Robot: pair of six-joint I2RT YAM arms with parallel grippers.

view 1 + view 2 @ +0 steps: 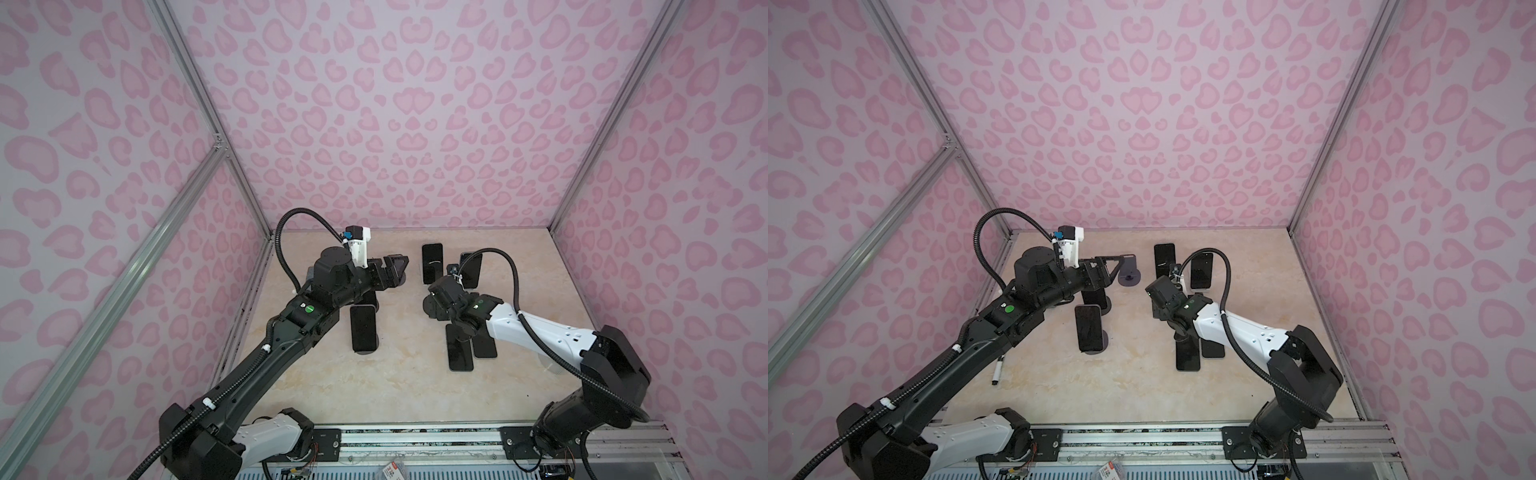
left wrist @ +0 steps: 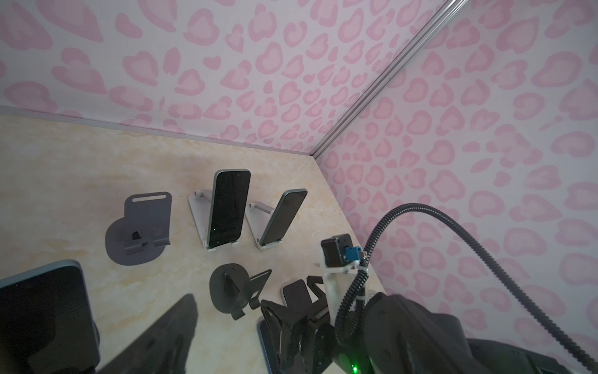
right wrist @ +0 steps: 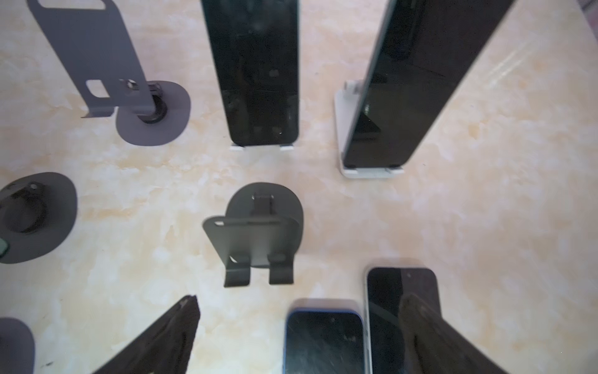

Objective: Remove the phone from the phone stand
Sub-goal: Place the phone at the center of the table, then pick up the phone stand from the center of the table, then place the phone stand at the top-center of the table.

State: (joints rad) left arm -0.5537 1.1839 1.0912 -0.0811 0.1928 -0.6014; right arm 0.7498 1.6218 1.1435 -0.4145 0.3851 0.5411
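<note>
In a top view the black left gripper (image 1: 397, 272) hung spread, empty-jawed in its wrist view; the right wrist view showed the black right gripper (image 3: 301, 296) spread above the flat blue-edged black phone (image 3: 323, 343), set-down seemingly done, the gripper already clear.

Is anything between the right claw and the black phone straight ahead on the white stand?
Yes: an empty dark grey metal stand sits between the open right gripper and that black phone on its white stand.
</note>
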